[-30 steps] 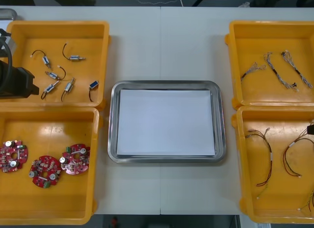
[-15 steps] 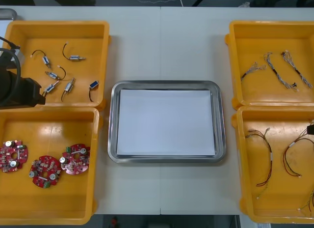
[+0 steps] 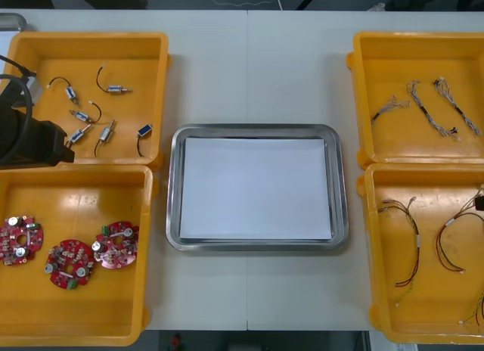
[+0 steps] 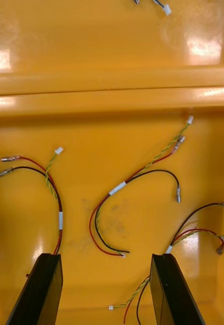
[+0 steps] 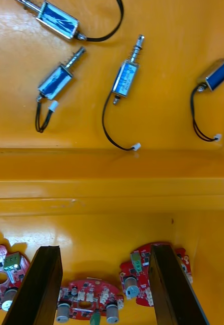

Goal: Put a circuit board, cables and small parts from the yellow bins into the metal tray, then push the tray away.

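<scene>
My left gripper (image 5: 104, 248) is open and hangs over the far end of the near left yellow bin (image 3: 76, 321). Under it lie three round red circuit boards (image 5: 142, 277), one of which (image 5: 86, 304) shows between the fingers, ungripped. My left arm (image 3: 34, 143) sits above the wall between the two left bins. Several small metal parts (image 5: 126, 78) lie in the far left bin (image 3: 91, 42). My right gripper (image 4: 105, 256) is open above red, black and yellow cables (image 4: 127, 185) in the near right bin (image 3: 423, 324). The metal tray (image 3: 257, 128), white inside, holds nothing.
The far right bin (image 3: 416, 42) holds several thin twisted cables (image 3: 427, 113). Bare table lies beyond the tray, between the two far bins. The boards (image 3: 69, 263) lie in a row across their bin, leaving its near part bare.
My left arm has moved a little nearer and to the right, from over the parts bin to the wall between the left bins. Everything else has stayed put.
</scene>
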Action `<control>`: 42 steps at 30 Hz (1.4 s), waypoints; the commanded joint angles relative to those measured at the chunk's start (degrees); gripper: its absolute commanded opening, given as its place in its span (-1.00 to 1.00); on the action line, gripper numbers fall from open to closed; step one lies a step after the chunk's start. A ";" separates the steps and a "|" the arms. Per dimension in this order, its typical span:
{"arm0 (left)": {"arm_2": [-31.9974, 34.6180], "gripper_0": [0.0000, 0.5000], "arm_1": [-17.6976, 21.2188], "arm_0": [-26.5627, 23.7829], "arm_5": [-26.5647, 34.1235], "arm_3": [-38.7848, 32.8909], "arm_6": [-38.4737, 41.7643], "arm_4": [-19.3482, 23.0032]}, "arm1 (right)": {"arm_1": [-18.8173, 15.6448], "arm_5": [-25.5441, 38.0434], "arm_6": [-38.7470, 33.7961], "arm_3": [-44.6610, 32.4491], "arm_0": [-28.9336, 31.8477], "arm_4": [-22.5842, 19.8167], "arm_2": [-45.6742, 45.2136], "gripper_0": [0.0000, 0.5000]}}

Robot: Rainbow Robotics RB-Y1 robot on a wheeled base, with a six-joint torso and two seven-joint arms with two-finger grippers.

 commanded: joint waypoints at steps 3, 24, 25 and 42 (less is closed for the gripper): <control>-0.48 1.00 5.39 0.28 0.36 -2.85 1.61 4.89 | -1.85 0.18 -1.15 -1.37 5.13 0.74 -4.29 1.00; -7.25 1.00 22.17 11.26 -10.62 -11.29 -2.87 12.27 | -0.45 -6.38 -3.17 1.62 17.70 -1.89 -10.26 1.00; -7.25 1.00 22.61 11.62 -11.15 -11.38 -3.31 12.71 | -0.27 -6.82 -3.35 1.97 17.70 -1.98 -10.26 1.00; -7.25 1.00 35.89 24.45 -25.12 -12.61 -23.96 19.83 | 0.87 -15.34 -17.32 9.00 17.87 -3.21 -3.32 1.00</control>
